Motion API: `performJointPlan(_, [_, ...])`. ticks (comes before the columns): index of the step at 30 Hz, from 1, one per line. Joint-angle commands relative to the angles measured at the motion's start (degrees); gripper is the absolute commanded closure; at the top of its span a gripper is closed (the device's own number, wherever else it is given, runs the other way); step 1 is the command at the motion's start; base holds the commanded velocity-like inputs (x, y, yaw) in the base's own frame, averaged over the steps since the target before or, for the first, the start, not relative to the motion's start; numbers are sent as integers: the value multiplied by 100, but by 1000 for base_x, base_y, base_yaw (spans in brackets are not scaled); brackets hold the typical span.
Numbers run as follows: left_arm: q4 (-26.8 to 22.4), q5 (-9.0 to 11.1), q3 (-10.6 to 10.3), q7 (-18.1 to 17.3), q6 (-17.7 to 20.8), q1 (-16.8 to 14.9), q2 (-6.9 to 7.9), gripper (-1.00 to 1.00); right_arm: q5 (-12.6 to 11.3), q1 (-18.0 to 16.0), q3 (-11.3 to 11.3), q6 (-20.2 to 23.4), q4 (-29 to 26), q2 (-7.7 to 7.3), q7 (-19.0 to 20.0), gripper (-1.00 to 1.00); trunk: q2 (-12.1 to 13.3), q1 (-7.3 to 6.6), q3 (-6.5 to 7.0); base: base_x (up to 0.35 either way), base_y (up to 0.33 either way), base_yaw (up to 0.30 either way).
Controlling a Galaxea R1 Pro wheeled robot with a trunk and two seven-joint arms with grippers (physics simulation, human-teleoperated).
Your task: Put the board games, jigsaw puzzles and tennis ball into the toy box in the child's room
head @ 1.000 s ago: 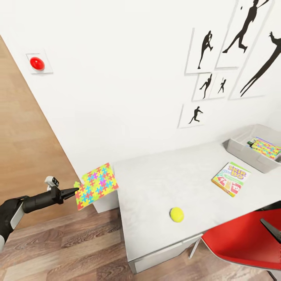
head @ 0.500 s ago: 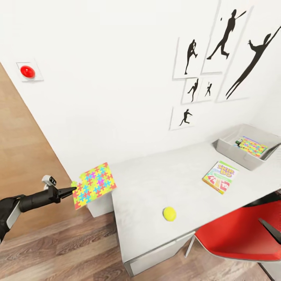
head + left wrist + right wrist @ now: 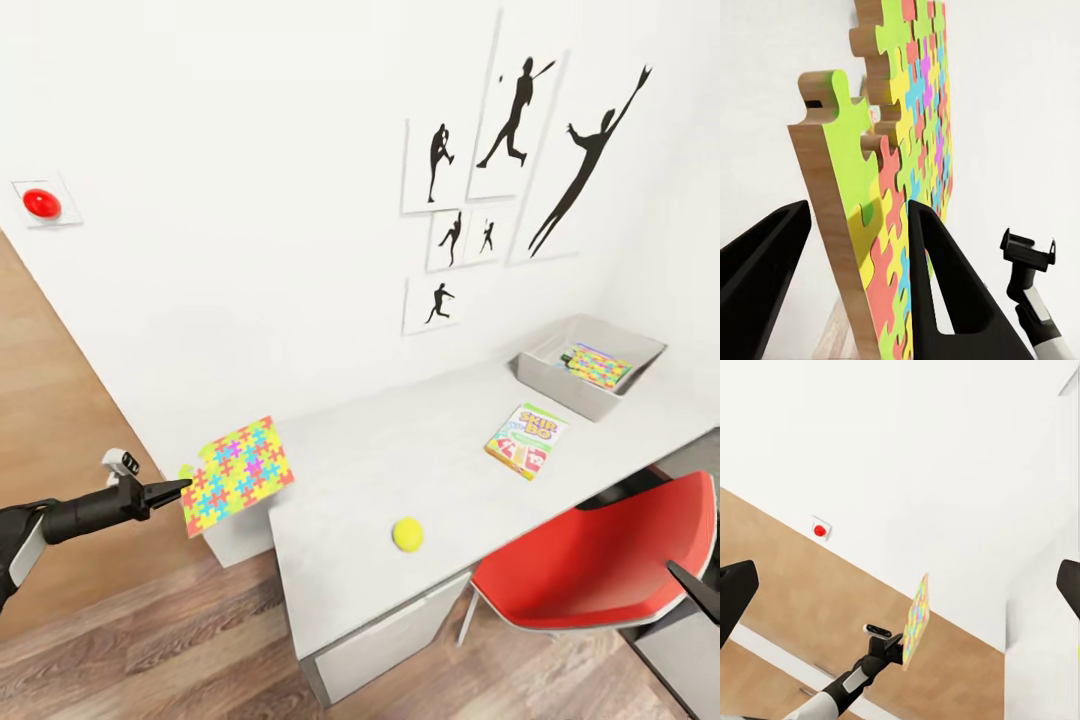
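My left gripper (image 3: 180,488) is shut on the edge of a multicoloured jigsaw puzzle (image 3: 238,475), holding it in the air just off the left end of the white table (image 3: 350,560). Up close in the left wrist view, both fingers (image 3: 945,277) clamp the puzzle (image 3: 900,187). On the table lie a yellow tennis ball (image 3: 407,534) and a Skip-Bo board game (image 3: 526,440). At the far right end stands the grey toy box (image 3: 545,372), which holds a second puzzle (image 3: 597,365). My right gripper (image 3: 907,574) is open and holds nothing; one of its fingertips (image 3: 695,590) shows at the lower right.
A red chair (image 3: 590,560) is pushed in at the table's front right, close to my right gripper. White wall with silhouette pictures (image 3: 500,150) stands behind the table. A red button (image 3: 42,203) is on the wall at left. Wooden floor lies below the held puzzle.
The whole picture has shifted left, so the camera has moved. My left gripper still holds the puzzle, now a little nearer the table's left end.
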Motion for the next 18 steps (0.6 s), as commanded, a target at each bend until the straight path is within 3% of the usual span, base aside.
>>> performJointPlan(1, [0,-1,-3,-24,60,-3,10,100,-34,2,2,33,-3,-3,-9,-100,34,-19,19,-5,0,-169])
performJointPlan(11, [0,-1,-3,-24,49,-3,49,100,-33,2,8,-18,-3,-3,-9,-100,435,-239,281,-7,0,-169])
performJointPlan(18, [-4,-1,-3,-24,48,-3,52,100,-33,2,10,-25,-3,-3,-9,-100,515,-283,375,-182,0,-169])
